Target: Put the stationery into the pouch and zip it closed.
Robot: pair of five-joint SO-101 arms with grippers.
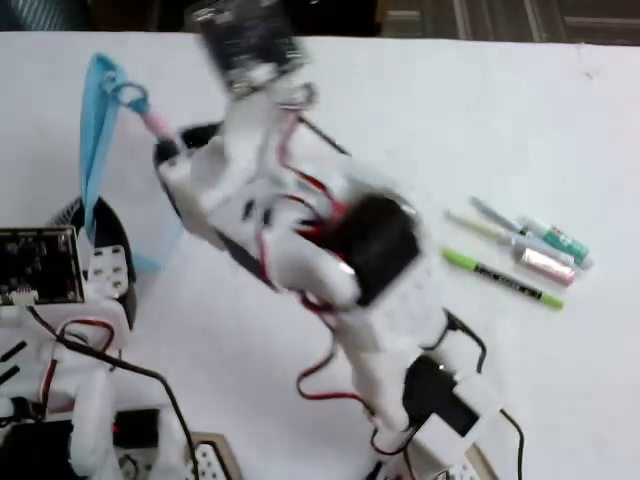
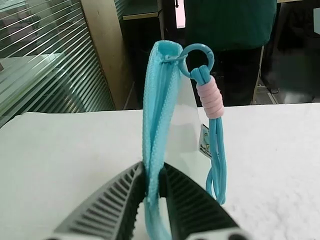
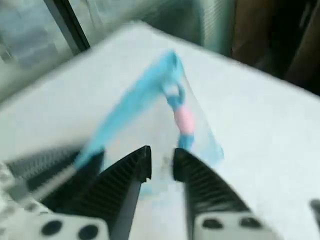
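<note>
At the near edge of the table (image 1: 560, 400), about 8 o'clock, the left arm's base stood. The left gripper (image 2: 154, 172) was clenched on the pouch (image 2: 160, 100), pinching its blue zip band so that the band rose upright from the ribbed fingers (image 2: 117, 205). The pouch's clear body hung behind the band. From the top of the zip hung a blue ring pull (image 2: 196, 60), and from it a doubled blue cord (image 2: 216, 160) with a pink bead (image 2: 211, 97), dangling beside the band and apart from the fingers.

From its base near 5 o'clock, the right arm (image 1: 300, 230) slanted across the middle of the table toward 10 o'clock, lying between the pouch and the pens and covering part of the pouch's right side in the high view. The right gripper (image 3: 162, 162) stood just short of the pouch, its jaws parted by a narrow gap with nothing between them.

Well apart, at about 3 o'clock, the stationery lay loose on the table: a green marker (image 1: 505, 278) nearest, then a cluster of pens (image 1: 530, 245) side by side.

Beyond the table stood a wooden pillar (image 2: 102, 50) and window blinds (image 2: 45, 55).
</note>
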